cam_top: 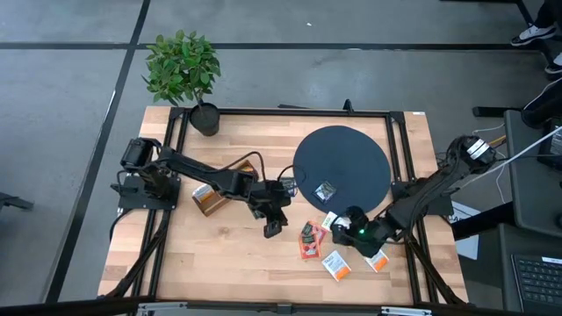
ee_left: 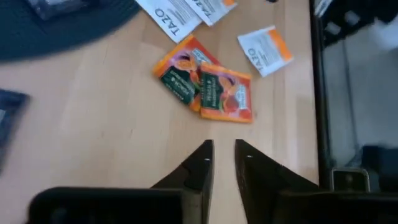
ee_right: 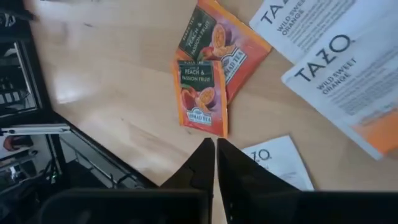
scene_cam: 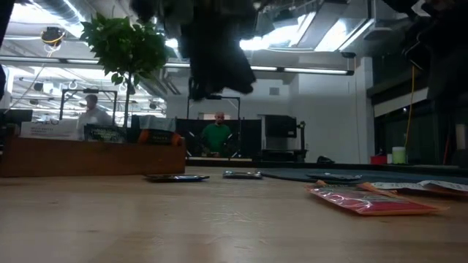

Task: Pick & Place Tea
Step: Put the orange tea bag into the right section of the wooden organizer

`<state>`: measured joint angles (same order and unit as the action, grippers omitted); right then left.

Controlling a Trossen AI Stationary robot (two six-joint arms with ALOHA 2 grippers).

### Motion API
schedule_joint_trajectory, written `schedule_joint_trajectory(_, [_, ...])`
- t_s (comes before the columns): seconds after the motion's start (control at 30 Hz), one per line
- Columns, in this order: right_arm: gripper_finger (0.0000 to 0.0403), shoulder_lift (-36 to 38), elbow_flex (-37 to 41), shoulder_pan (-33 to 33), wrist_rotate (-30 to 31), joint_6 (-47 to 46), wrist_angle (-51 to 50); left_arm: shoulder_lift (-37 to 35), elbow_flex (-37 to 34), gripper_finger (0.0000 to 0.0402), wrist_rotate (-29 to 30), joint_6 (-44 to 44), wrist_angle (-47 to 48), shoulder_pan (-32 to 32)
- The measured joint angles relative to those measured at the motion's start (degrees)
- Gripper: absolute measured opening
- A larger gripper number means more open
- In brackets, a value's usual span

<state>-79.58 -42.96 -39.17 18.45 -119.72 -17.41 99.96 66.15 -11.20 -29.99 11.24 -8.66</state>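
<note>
A: Far along yet?

B: Hardly, by the look of it. Seems to be a few sachets standing in the box (cam_top: 209, 200) at the left, going by the low view. Cannot tell how many. Plenty lying loose on the table (cam_top: 219, 254).

A: Counted the loose ones?

B: Counted, as far as visible. Two red-orange sachets (cam_top: 309, 241), overlapping, near the middle of the near half. Four white sachets (cam_top: 336, 264) with orange bands: two just far and right of the red-orange pair, two to its right toward the near edge. One dark sachet (cam_top: 326, 190) lying on the disc (cam_top: 351, 149). Perhaps two more flat dark sachets (scene_cam: 175, 177) on the wood left of the disc, not seen clearly, so not sure.

A: And the grippers?

B: Left gripper (ee_left: 224, 144): above bare wood, just left of the red-orange pair, fingers a narrow gap apart, pinching nothing. Right gripper (ee_right: 216, 142): raised over the white ones, just right of the same pair, fingers pressed together, also empty.

A: Anything in hand, then?

B: Nothing at all. No sachet lifted, none on its way.

A: So what remains?

B: Most of the job, at a guess: pick each loose sachet off the wood and the disc, then carry it left and drop it in the box. Likely to start with the red-orange pair, lying between both grippers.
</note>
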Motion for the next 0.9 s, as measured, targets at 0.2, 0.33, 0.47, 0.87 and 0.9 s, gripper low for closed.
schedule_joint_trajectory(0.2, [0.0007,0.13,-0.41,1.5,-2.87,4.89,-0.25,0.04,-12.29,0.0056,-7.83,-13.34,-22.27,1.41])
schedule_joint_trajectory(0.33, [0.0007,-2.01,-1.68,3.24,-3.66,11.67,0.58,0.28,-13.48,0.0054,-7.91,-13.23,-23.53,1.47])
schedule_joint_trajectory(0.47, [0.0015,-5.51,-4.76,5.18,-3.51,20.23,1.4,2.78,-10.58,0.0058,-8.02,-13.28,-23.23,1.48])
schedule_joint_trajectory(0.87, [0.0009,-16.7,-14.38,5.51,-3.53,29.92,1.33,15.68,2.84,0.0064,-20.75,-16.28,-22.58,4.76])
schedule_joint_trajectory(0.9, [0.0012,-17.23,-14.64,5.22,-3.55,29.71,1.53,16.11,3.21,0.0066,-20.83,-15.91,-22.59,4.87])
